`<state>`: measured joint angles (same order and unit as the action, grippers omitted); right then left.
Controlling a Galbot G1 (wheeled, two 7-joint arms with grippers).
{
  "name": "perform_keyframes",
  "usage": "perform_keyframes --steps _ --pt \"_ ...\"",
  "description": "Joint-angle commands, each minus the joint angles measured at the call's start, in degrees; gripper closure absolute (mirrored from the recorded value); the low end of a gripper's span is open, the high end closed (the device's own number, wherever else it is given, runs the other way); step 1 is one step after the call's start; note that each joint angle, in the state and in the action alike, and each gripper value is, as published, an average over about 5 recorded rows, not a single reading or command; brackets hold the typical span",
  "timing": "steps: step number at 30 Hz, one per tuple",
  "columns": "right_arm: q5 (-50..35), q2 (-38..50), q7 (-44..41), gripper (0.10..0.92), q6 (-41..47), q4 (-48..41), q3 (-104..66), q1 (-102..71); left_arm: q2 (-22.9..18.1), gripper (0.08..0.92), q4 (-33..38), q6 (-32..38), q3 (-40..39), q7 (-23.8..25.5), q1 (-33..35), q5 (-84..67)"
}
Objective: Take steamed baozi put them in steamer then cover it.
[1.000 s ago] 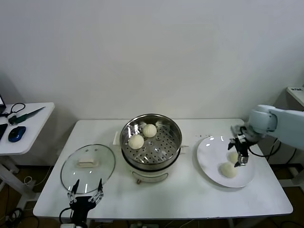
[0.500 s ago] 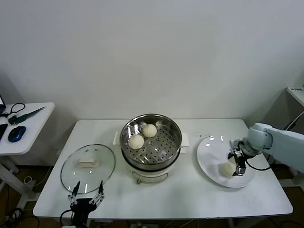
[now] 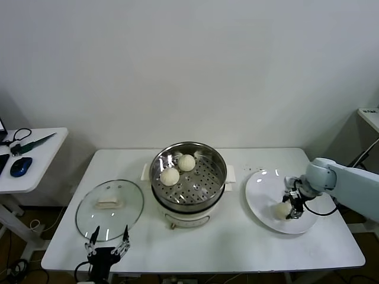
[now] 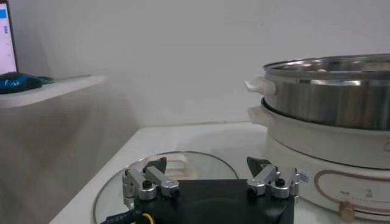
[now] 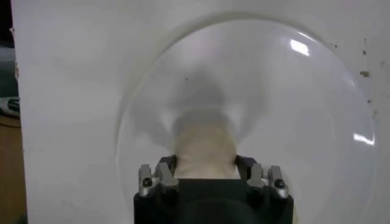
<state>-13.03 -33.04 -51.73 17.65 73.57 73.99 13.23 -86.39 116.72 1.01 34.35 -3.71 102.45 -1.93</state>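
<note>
Two steamed baozi lie on the perforated tray of the steel steamer at the table's middle. My right gripper is down on the white plate, and its fingers press both sides of a third baozi. In the right wrist view this baozi fills the gap of the right gripper. The glass cover lies flat on the table left of the steamer. My left gripper waits open at the front edge, just before the cover.
A side table at the far left holds a mouse and cables. The steamer's wall rises close beside the left gripper. Bare tabletop lies in front of the steamer and plate.
My right gripper has come down onto the plate and its fingers have closed in on a baozi. The left arm has not moved.
</note>
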Motion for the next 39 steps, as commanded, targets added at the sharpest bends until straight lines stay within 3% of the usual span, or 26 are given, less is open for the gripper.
perform_keyframes --steps 1,5,12,18,27,39 --pt "-0.5 -0.4 -2.9 0.371 -2.7 -0.2 2.9 6.6 0.0 0.177 0.0 0.0 0.0 0.0 0.0 0.0" --pt "-5.0 -3.9 -6.1 0.372 -9.5 -0.2 13.0 22.9 0.1 0.177 0.2 0.1 0.0 0.0 0.2 0.2" --pt "-11.3 -16.7 -12.5 0.372 -29.0 -1.1 24.4 47.4 0.1 0.177 0.6 -0.1 -0.5 0.1 0.4 1.0" --pt "-11.7 -25.8 -13.6 0.372 -38.4 6.7 23.3 55.3 0.3 0.177 0.8 -0.4 -0.5 0.1 0.4 1.1" --pt "1.3 -36.8 -7.7 0.372 -46.0 16.2 18.1 48.2 0.4 0.177 0.9 -0.5 -0.1 -0.1 0.3 0.9" --pt "15.3 -40.8 -2.8 0.372 -43.9 11.3 15.9 29.8 0.3 0.177 0.6 -0.2 0.1 -0.3 0.7 0.9"
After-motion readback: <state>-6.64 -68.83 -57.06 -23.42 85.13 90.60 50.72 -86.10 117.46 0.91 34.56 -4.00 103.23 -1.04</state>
